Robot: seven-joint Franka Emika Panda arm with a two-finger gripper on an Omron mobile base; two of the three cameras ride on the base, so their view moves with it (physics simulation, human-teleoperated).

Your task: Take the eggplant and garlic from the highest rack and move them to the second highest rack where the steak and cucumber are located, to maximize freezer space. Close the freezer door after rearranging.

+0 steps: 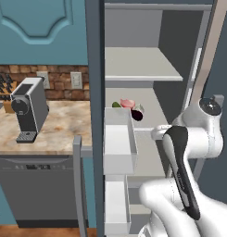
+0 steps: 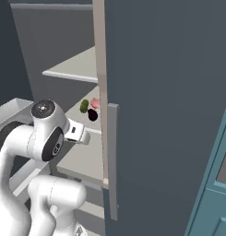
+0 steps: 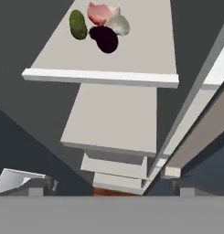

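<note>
On the second highest rack (image 3: 131,55) lie all four foods in one cluster: the green cucumber (image 3: 78,24), the pink steak (image 3: 100,13), the pale garlic (image 3: 119,25) and the dark eggplant (image 3: 105,39). From the base cameras the same group appears as the cucumber (image 1: 116,105), steak (image 1: 127,102) and eggplant (image 1: 137,115), with the eggplant (image 2: 92,115) nearest me. The highest rack (image 1: 138,65) is bare. My gripper (image 3: 109,187) is open and holds nothing. It hangs in front of and above the cluster, just outside the rack edge (image 1: 156,134).
The freezer door (image 1: 94,92) stands open at the left, edge-on, with white bins (image 1: 118,139) on its inner side and a grey handle (image 1: 77,185). A tall dark door (image 2: 165,115) walls the right side. A coffee machine (image 1: 29,109) sits on the counter.
</note>
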